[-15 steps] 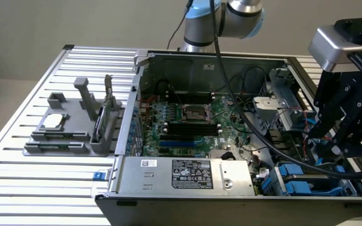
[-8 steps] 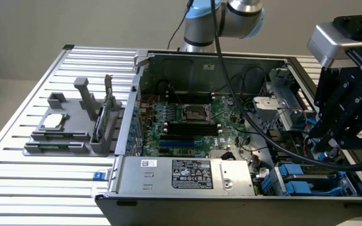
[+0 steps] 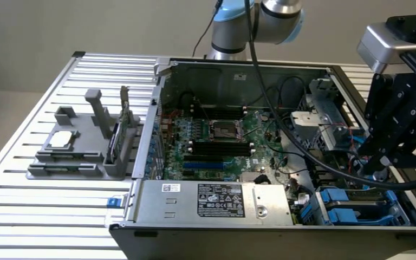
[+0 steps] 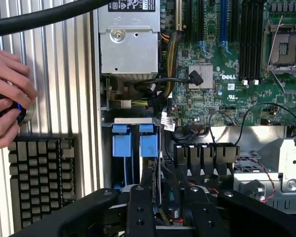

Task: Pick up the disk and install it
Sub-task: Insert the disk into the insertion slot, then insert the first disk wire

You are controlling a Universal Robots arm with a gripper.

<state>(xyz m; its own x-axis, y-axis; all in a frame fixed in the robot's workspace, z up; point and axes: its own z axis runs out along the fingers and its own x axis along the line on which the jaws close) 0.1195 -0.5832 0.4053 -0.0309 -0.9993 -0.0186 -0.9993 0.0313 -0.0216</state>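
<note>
Exterior view, lower right of frame: your gripper hangs low inside the open computer case, right above the disk. The disk stands edge-on in its blue frame, and its long axis seems to run toward the silver power supply. The gripper does not hold it. Black cables crowd the bay. A person's hand rests outside the case.

arm bends downward, gripper low at the exterior view's right.

arm: silver, blue joint cap | cable: black | hand: black (matte, bolted)
</note>
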